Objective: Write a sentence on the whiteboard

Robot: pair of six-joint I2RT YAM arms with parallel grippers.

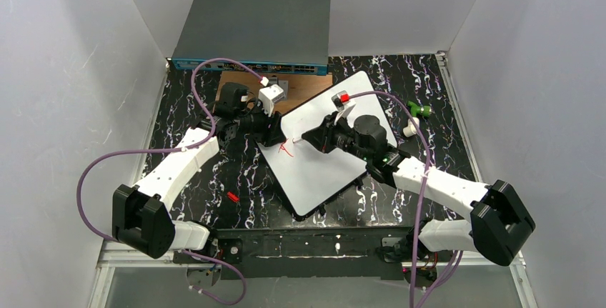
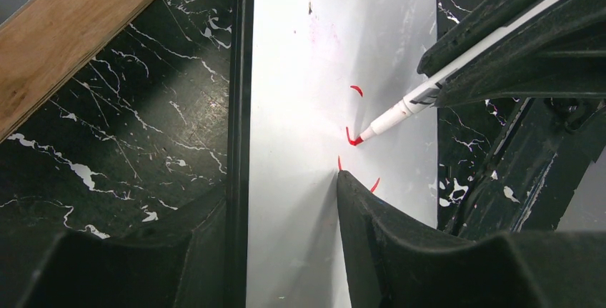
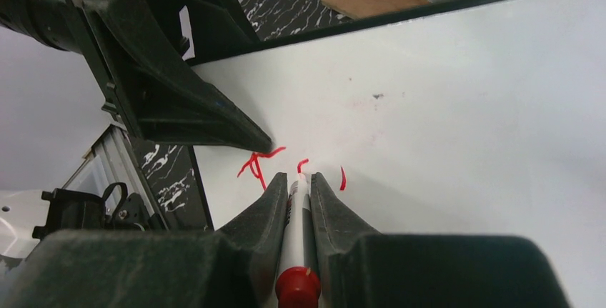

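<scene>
The whiteboard (image 1: 321, 172) lies slanted on the black marbled table and bears a few short red strokes (image 1: 286, 149). My right gripper (image 1: 314, 138) is shut on a white marker with a red end (image 3: 296, 251). The marker tip touches the board beside the strokes (image 2: 355, 138). My left gripper (image 1: 274, 133) stands at the board's upper left edge with its jaws apart. One finger (image 2: 400, 244) rests on the white surface (image 2: 307, 51), and the other lies beside the black edge. The red strokes also show in the right wrist view (image 3: 256, 165).
A grey network switch box (image 1: 251, 29) stands at the back with a brown wooden plate (image 1: 236, 79) in front of it. A green and white piece (image 1: 416, 116) lies right of the board. A small red bit (image 1: 233, 196) lies on the table at front left. White walls enclose the table.
</scene>
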